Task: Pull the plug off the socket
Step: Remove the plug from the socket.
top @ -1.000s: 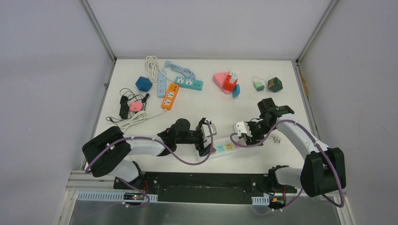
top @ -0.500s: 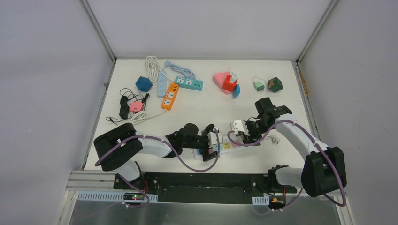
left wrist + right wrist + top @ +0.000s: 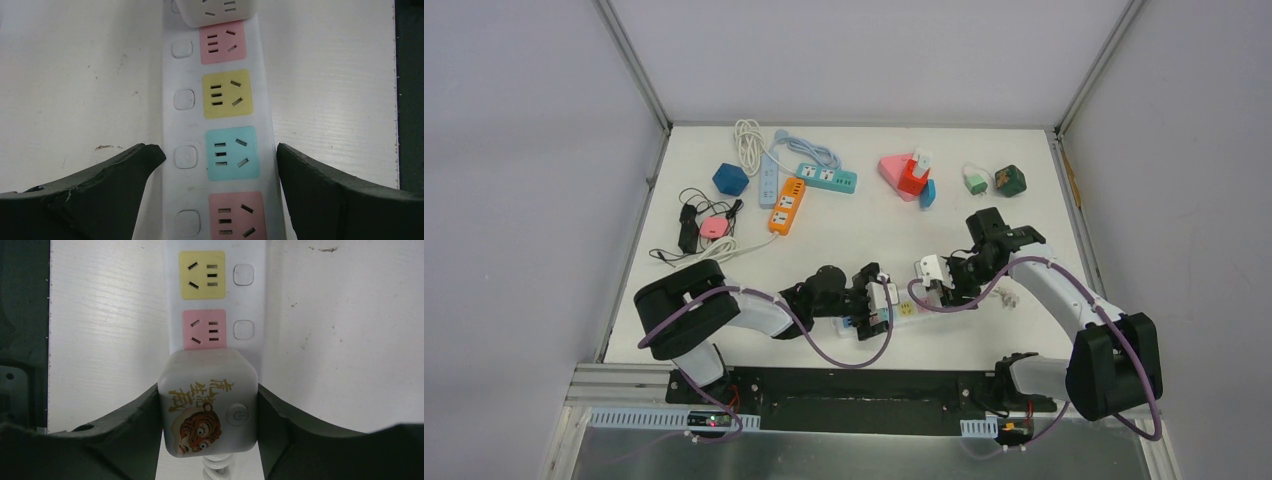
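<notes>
A: Looking over the surface (image 3: 844, 230), what is there?

B: A white top, scuffed in spots. Plain grey walls shut it in, with metal posts (image 3: 632, 62) rising at the far corners. Along the far side lie an orange strip (image 3: 786, 206), a teal strip (image 3: 827, 178), a blue cube (image 3: 730, 179), a pink wedge (image 3: 892, 170) touching a red block (image 3: 912, 179), and a green cube (image 3: 1009, 179). A black cable (image 3: 688, 228) is tangled at the left.

A: And the plug (image 3: 208, 410)?

B: It is a white cube with a tiger printed on it. It stands on the strip (image 3: 218, 125), just beside that strip's pink socket (image 3: 203, 329). The strip lies near the front edge, between the two arms.

A: Right hand (image 3: 208, 402)?

B: Clenched on the plug, with a dark finger pressed against each side.

A: Left hand (image 3: 217, 152)?

B: Released. Its fingers are spread wide, one on each side of the strip at the blue socket (image 3: 232, 152), grasping nothing. I cannot tell whether the tips touch the strip's edges.
</notes>
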Tool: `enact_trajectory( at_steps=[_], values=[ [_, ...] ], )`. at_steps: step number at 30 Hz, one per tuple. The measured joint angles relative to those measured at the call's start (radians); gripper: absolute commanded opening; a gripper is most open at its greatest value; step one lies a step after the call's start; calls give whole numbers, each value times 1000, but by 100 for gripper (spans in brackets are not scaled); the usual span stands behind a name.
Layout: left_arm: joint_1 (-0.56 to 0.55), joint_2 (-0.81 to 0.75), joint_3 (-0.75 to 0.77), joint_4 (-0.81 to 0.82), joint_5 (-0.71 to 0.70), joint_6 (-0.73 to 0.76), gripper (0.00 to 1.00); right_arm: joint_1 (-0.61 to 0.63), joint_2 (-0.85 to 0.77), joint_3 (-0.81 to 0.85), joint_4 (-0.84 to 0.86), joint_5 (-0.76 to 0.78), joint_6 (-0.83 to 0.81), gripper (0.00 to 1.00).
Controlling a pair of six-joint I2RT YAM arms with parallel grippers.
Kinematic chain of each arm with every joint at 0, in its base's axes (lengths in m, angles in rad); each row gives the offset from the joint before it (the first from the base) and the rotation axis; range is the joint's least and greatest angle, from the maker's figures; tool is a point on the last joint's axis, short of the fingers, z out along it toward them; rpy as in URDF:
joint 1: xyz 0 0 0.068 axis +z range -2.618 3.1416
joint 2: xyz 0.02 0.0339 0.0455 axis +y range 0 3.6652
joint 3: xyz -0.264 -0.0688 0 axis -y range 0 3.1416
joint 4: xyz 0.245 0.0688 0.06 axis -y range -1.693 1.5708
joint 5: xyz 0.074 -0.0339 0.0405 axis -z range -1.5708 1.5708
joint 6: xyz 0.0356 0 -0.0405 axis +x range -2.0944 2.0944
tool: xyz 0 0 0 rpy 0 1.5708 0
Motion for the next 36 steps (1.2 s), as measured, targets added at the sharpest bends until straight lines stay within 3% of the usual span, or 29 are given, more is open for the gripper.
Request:
enact_trajectory(
  at_steps=[20, 36],
  values=[
    [0, -25, -86, 113, -12, 2, 99, 6, 0, -5, 5, 0, 1, 0],
    [0, 8, -83, 78, -6, 2, 98, 6, 0, -5, 6, 0, 1, 0]
  ],
)
